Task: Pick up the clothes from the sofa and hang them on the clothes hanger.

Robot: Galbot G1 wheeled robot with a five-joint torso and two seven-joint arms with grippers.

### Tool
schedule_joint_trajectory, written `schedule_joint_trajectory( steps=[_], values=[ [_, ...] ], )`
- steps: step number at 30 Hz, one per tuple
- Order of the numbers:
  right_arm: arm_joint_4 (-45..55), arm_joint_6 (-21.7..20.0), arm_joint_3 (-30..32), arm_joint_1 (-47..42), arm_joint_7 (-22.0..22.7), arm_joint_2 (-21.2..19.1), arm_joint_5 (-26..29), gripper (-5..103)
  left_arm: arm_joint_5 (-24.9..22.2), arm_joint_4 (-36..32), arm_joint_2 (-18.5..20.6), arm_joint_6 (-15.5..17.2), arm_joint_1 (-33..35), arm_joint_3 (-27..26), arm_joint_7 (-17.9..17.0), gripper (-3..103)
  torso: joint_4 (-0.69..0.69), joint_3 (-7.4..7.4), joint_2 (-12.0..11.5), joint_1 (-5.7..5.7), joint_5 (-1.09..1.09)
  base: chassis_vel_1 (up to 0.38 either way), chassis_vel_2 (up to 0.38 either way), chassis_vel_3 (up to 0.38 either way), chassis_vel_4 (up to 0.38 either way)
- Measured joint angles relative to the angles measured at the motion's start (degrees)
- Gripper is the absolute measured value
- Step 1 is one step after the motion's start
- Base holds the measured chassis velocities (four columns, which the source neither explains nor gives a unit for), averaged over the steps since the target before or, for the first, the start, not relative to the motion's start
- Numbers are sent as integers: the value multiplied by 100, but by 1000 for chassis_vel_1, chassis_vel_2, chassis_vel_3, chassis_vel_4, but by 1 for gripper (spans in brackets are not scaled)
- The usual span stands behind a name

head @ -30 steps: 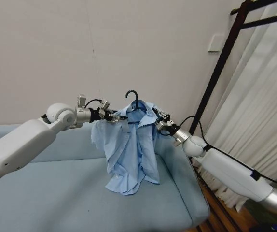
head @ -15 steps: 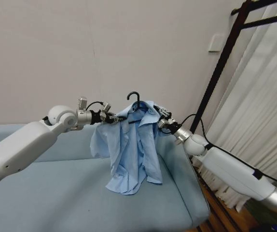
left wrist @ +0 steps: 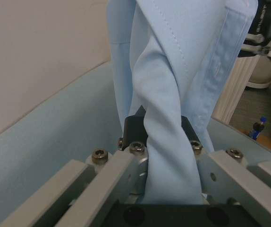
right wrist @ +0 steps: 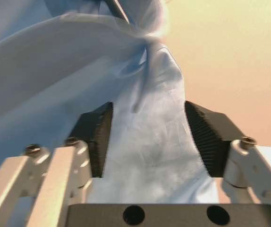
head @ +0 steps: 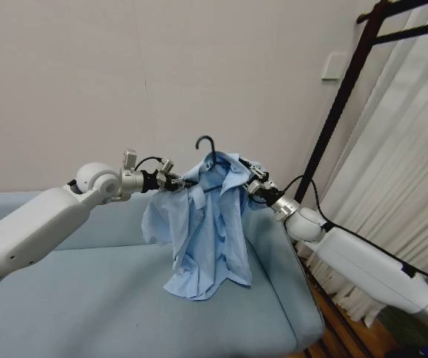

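The left gripper (head: 175, 181) is raised above the back cushion of the sofa (head: 87, 298), about midway along it. Its pads are clamped on a twisted fold of the pale blue shirt (head: 210, 231) at one shoulder. The shirt is draped over a black hanger (head: 205, 145) and hangs above the sofa's right half. Its hem is down at the seat; whether it touches the seat cannot be told. The right gripper (head: 255, 179) is above the sofa's right end, opening around the cloth at the other shoulder. The clothes rack (head: 341, 104) stands past that end of the sofa, with a curtain (head: 400, 164) beyond it.

The main risk, as I judge it, is that the only closed grip, the left, appears to be on fabric rather than on the hanger. If the grippers pull apart, cloth may slide from the pads. If they close in or tilt, the hanger could drop out of the collar. A low hem could drag on the sofa's right arm during the carry. The rack's bars sit far above the sofa, so the free hook may miss them, or the shirt may catch on the slanted post.
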Motion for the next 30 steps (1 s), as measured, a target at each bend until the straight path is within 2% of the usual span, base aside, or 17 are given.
schedule_joint_trajectory(
  steps=[5, 7, 10, 11, 13, 16, 17, 19, 21, 22, 25, 27, 28, 30],
  values=[
    [504, -288, -105, 7, -304, -277, 1134, 76, 126, 13, -10, -48, -27, 0, 93, 5, 0, 0, 0, 0, 0, 0, 0, 0, 0],
    [549, -292, -89, 38, -442, -336, 1347, 76, 199, 32, -11, -74, -48, 2, 126, 5, 0, 0, 0, 0, 2, 0, 0, 0, 0],
    [672, -390, 26, 347, -1294, -632, 2470, 91, 509, 70, 36, -199, -117, 65, 318, 5, -1, 0, 0, 0, 1, 0, 0, 0, 0],
    [672, -390, 26, 347, -1294, -632, 2470, 91, 509, 70, 36, -199, -117, 65, 318, 5, -1, 0, 0, 0, 1, 0, 0, 0, 0],
    [694, -653, 64, 770, -2014, -844, 3332, 99, 827, 102, 94, -329, -153, 136, 525, 5, -1, 0, 1, 0, 1, 0, 0, 0, 0],
    [539, -1361, 207, 1396, -2920, -1046, 4524, 100, 1127, 132, 187, -503, -221, 251, 858, 5, 1, 0, 1, 0, -2, 0, 0, 0, 0],
    [539, -1361, 207, 1396, -2920, -1046, 4524, 100, 1127, 132, 187, -503, -221, 251, 858, 5, 1, 0, 1, 0, -2, 0, 0, 0, 0],
    [421, -2296, 283, 1702, -3406, -1157, 5478, 100, 1294, 140, 250, -610, -284, 306, 1131, 5, 0, 0, 1, 0, -1, 0, 0, 0, 0],
    [292, -2895, 259, 1879, -3598, -1169, 6187, 100, 1448, 141, 291, -724, -362, 353, 1350, 5, -2, 0, 1, 0, 1, 0, 0, 0, 0],
    [292, -2895, 259, 1879, -3598, -1169, 6187, 100, 1448, 141, 291, -724, -362, 353, 1350, 5, -2, 0, 1, 0, 1, 0, 0, 0, 0],
    [-56, -3661, 168, 2090, -3962, -1075, 6810, 100, 1561, 139, 343, -877, -461, 374, 1690, 5, 0, 0, 1, 0, 2, 0, 0, 0, 0],
    [-238, -4084, 71, 2277, -4146, -996, 6936, 100, 1604, 98, 397, -930, -505, 376, 1849, 5, 0, 0, 1, 0, 2, 0, 0, 0, 0],
    [-238, -4084, 71, 2277, -4146, -996, 6936, 100, 1604, 98, 397, -930, -505, 376, 1849, 5, 0, 0, 1, 0, 2, 0, 0, 0, 0],
    [-300, -4427, -54, 2512, -4163, -928, 7012, 100, 1637, 42, 468, -954, -540, 400, 1942, 5, 1, 0, 1, 0, 1, 0, 0, 0, 0]
  ],
)
